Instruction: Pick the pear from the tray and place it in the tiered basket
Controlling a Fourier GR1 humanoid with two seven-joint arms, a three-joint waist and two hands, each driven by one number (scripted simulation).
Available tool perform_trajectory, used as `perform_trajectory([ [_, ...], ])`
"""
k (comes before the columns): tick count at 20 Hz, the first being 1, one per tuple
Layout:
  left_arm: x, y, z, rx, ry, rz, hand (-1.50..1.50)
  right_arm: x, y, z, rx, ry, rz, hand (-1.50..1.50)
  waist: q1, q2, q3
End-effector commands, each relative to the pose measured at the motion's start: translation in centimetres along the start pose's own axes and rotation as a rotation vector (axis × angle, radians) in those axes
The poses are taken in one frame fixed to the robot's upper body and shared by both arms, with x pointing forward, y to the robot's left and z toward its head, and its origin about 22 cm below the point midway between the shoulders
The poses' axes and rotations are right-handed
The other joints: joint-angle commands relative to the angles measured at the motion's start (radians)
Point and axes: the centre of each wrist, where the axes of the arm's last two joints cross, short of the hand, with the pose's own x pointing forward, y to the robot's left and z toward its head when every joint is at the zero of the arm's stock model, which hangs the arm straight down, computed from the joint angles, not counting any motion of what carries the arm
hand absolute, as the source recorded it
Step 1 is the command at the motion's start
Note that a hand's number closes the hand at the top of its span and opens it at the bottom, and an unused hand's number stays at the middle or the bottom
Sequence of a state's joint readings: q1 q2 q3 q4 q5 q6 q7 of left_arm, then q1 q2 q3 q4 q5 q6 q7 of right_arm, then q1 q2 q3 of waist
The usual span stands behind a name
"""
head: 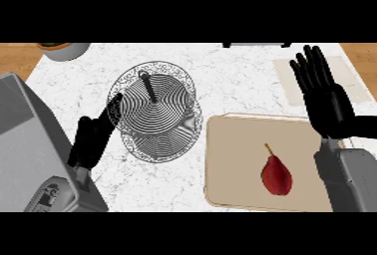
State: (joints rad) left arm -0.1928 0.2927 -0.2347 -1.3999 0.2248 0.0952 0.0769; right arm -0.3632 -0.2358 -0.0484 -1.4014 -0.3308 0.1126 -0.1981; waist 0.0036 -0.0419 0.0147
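Observation:
A dark red pear (pixel 277 175) with a thin stem lies on the beige tray (pixel 236 164) at the lower right of the counter. The black wire tiered basket (pixel 156 112) stands left of the tray, its centre post rising from the upper tier. My right hand (pixel 327 99) is held over the tray's far right corner, fingers straight and pointing away, open and holding nothing; the pear lies below and left of it. My left hand (pixel 94 138) hangs open just left of the basket, fingers pointing up toward its rim.
A grey appliance (pixel 33 149) fills the lower left corner beside my left hand. A potted plant (pixel 65 50) sits at the far left edge. A pale mat (pixel 324 79) lies behind the tray, partly under my right hand. Wooden surface shows at both far corners.

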Motion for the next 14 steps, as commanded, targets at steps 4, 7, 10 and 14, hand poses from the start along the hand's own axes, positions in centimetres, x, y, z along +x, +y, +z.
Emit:
perform_trajectory([
  [4,-3.6,3.3,3.6,0.238,0.102,-0.064,0.00,3.8,-6.3,3.2,-0.315,-0.021,0.337,1.50,-0.035,0.030,-0.017],
  [7,-3.2,3.3,3.9,0.306,0.142,0.000,0.00,3.3,-13.8,9.7,-0.682,0.270,0.635,1.50,-0.127,0.058,-0.028],
  [10,-4.5,3.7,6.2,0.351,0.194,-0.009,0.00,0.9,-12.6,12.4,-1.108,0.210,0.358,-1.50,-0.088,0.029,-0.015],
  [14,-5.3,1.4,6.2,0.350,0.190,-0.007,0.00,1.1,-8.0,14.3,-1.121,0.098,0.342,-1.50,-0.062,0.031,-0.018],
])
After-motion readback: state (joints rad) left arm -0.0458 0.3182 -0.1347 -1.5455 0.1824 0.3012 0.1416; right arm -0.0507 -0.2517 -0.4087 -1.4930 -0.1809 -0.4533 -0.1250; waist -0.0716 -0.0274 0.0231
